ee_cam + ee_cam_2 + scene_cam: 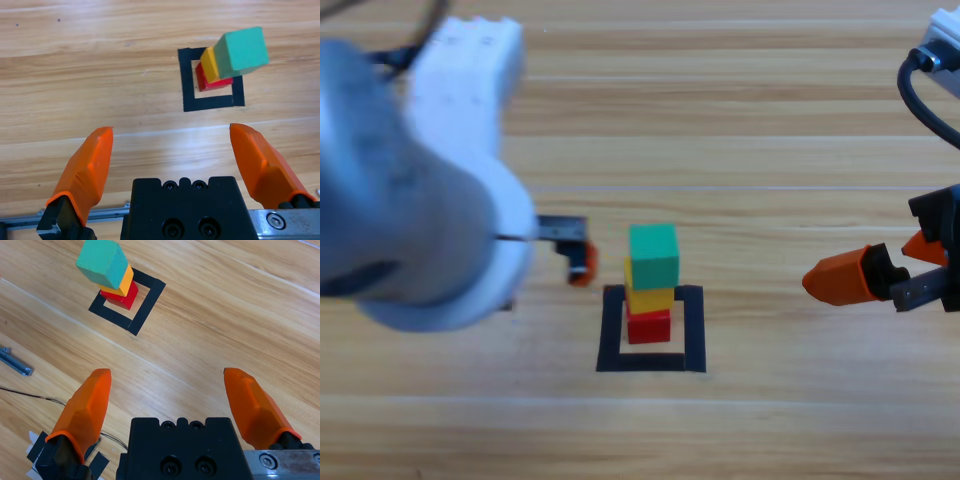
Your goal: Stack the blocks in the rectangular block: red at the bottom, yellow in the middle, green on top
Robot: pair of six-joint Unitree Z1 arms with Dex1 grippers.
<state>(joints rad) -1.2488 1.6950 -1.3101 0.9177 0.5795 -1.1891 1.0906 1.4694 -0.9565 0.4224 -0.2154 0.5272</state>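
Stack looks done: small red cube (649,326) at the bottom, small yellow cube (648,297) on it, small teal-green cube (654,256) on top, all standing inside the flat black tape rectangle (612,330) on the wooden table (770,150).

Left gripper (172,150) is the nearer one, just beside the stack; the tower lies ahead of its jaws and off to one side. Jaws wide apart, holding nothing.

Right gripper (167,392) sits well apart on the far side, jaws also spread wide, empty.

Tower's long axis is vertical; upper cubes sit slightly off-square over the red. My read: any next move is just retreating without clipping it.
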